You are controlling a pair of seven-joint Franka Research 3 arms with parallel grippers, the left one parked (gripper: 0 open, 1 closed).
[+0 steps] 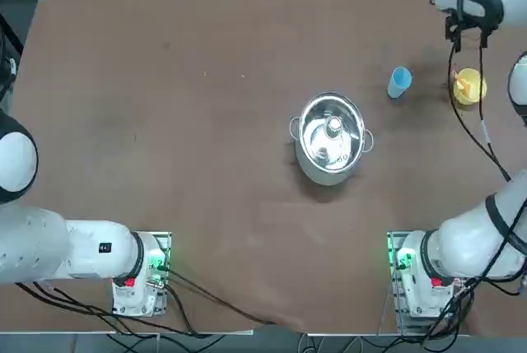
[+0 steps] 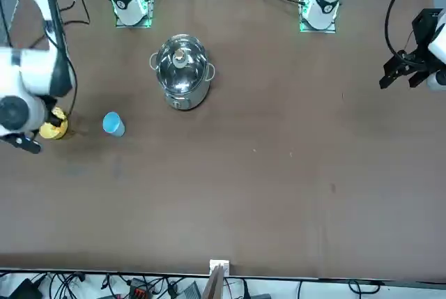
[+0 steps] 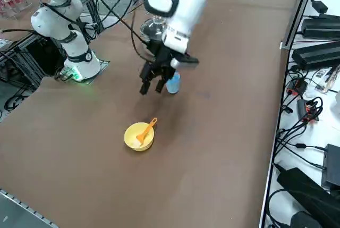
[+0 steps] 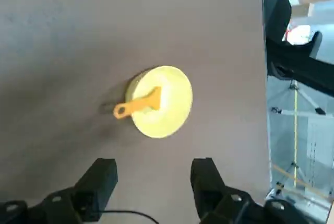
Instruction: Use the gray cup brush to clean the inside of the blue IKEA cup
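The gray cup brush (image 3: 147, 128) shows as an orange handle leaning out of a yellow cup (image 3: 138, 137); its head is inside. In the wrist view the brush (image 4: 137, 105) lies across the yellow cup (image 4: 162, 102). The blue IKEA cup (image 1: 399, 82) stands on the table to the left of the yellow cup (image 1: 467, 88), and also shows in the front view (image 2: 113, 124) and the side view (image 3: 173, 83). My right gripper (image 3: 151, 87) hangs open in the air above the yellow cup, touching nothing. Its fingers (image 4: 99, 181) are spread wide, with only table between them.
A steel pot (image 1: 331, 137) with a lid stands near the table's middle, left of the blue cup. The yellow cup sits close to the table's right edge (image 1: 522, 123). Cables and equipment lie beyond that edge (image 3: 313, 52).
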